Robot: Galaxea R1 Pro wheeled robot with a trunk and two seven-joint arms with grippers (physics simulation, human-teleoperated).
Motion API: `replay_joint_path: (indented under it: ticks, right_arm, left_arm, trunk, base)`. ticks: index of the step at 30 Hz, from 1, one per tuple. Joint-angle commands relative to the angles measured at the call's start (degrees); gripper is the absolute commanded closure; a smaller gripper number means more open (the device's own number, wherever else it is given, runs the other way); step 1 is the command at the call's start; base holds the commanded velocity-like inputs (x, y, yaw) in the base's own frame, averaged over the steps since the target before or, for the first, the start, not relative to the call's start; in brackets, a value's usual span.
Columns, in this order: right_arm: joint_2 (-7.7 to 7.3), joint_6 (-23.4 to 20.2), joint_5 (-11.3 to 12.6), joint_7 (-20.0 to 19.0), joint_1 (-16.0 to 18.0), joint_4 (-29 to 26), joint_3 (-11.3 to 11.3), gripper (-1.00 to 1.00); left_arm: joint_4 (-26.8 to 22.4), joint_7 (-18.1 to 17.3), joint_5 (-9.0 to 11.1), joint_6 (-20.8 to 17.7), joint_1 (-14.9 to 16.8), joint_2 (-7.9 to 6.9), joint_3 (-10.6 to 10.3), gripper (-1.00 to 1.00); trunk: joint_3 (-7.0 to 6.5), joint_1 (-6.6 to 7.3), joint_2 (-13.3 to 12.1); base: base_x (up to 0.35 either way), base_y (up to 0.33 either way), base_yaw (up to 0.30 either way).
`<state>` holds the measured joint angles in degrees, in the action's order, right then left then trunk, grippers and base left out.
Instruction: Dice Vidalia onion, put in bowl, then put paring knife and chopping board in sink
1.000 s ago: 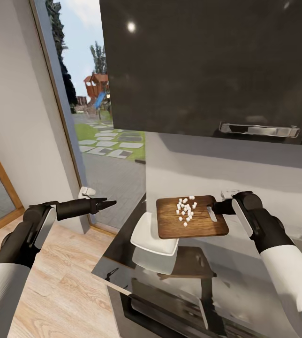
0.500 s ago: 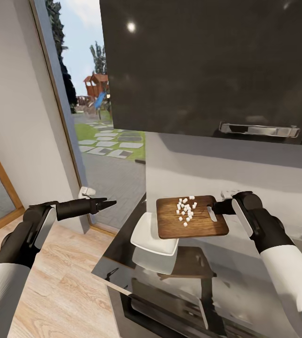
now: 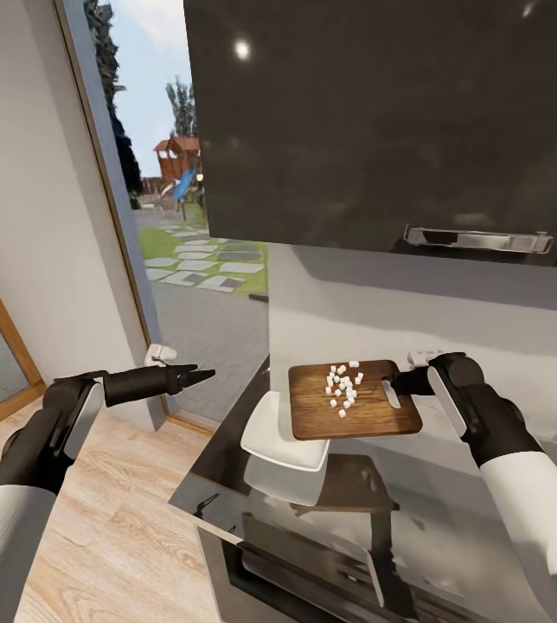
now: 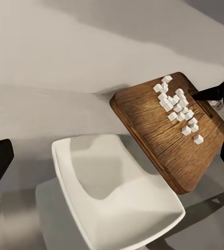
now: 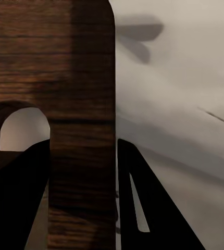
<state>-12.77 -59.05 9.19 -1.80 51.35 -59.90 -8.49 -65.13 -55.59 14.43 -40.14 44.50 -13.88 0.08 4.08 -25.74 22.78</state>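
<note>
Board versus bowl: chopping board (image 3: pixel 354 401) held aloft, far end overlapping the rim of the bowl (image 3: pixel 274 433), which sits lower and beyond the right fingers (image 3: pixel 397 383).
Long axis: running straight out from the right fingers toward the bowl; board looks near level.
Right fingers: clamped across the handle-slot end, one each side of the wood (image 5: pixel 81 130).
Diced onion (image 3: pixel 342 385): heaped mid-board, nearer the fingers than the bowl.
Left fingers (image 3: pixel 199 375): spread open, empty, well apart from the bowl.
Nearer arm: right.
Tabletop (image 3: pixel 382 510): dark, glossy.
Room: wall cabinet (image 3: pixel 382 130) overhead, open doorway (image 3: pixel 192 260) beyond the left fingers.
Next, likely: tipping the far end down.
</note>
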Motion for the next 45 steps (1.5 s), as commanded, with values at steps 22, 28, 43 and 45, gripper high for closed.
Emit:
replay_joint_path:
  ticks: [22, 28, 43, 45]
  right_arm:
    - [-0.06, -0.2, -0.1, -0.1, 0.1, -1.4, -0.2, 1.00]
    - [-0.06, -0.2, -0.1, 0.0, 0.1, -1.9, -0.2, 1.00]
    - [-0.06, -0.3, -0.1, 0.0, 0.1, -2.0, -0.2, 1.00]
    - [-0.06, -0.3, -0.1, 0.0, 0.1, -2.0, -0.2, 1.00]
  left_arm:
    - [0.0, 0.0, 0.2, -0.4, 0.1, 0.07, 0.0, -1.00]
    - [0.0, 0.0, 0.2, -0.4, 0.1, 0.08, 0.0, -1.00]
    - [0.0, 0.0, 0.2, -0.4, 0.1, 0.09, 0.0, -1.00]
    - [0.0, 0.0, 0.2, -0.4, 0.1, 0.09, 0.0, -1.00]
  trunk:
    - [0.14, -0.04, 0.1]
    - [0.14, -0.04, 0.1]
    - [0.14, -0.04, 0.1]
    - [0.14, -0.04, 0.1]
  base:
    - [0.000, 0.000, 0.000]
    - [0.000, 0.000, 0.000]
    - [0.000, 0.000, 0.000]
    - [0.000, 0.000, 0.000]
